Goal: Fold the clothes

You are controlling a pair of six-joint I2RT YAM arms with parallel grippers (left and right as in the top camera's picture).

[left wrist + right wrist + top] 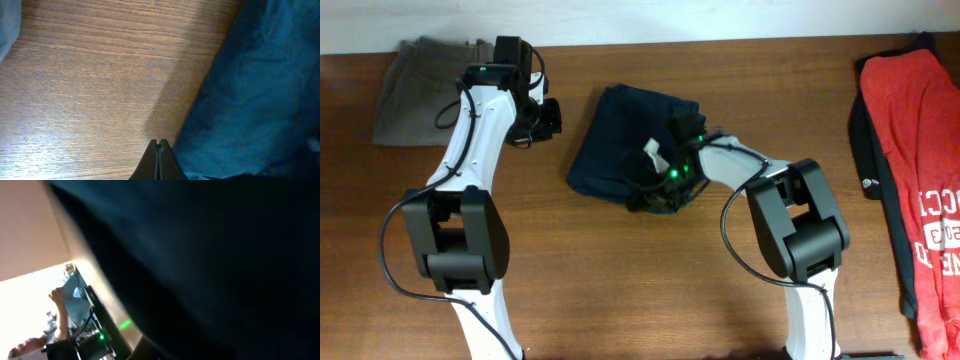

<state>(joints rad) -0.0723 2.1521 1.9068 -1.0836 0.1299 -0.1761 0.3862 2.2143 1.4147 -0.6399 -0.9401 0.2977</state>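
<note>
The clothes, a pair of dark navy shorts (620,140), lie bunched in the middle of the table. My left gripper (552,118) is shut and empty just left of the shorts; in the left wrist view its tips (158,142) hang over bare wood beside the blue cloth (250,100). My right gripper (665,185) sits at the lower right corner of the shorts, shut with cloth bunched round it. Dark cloth (225,255) fills the right wrist view and covers most of the fingers.
Grey-olive shorts (420,85) lie at the back left, behind the left arm. A red T-shirt (920,150) with white lettering lies on a black garment (865,150) at the right edge. The wooden table (620,280) shows in front of the arms.
</note>
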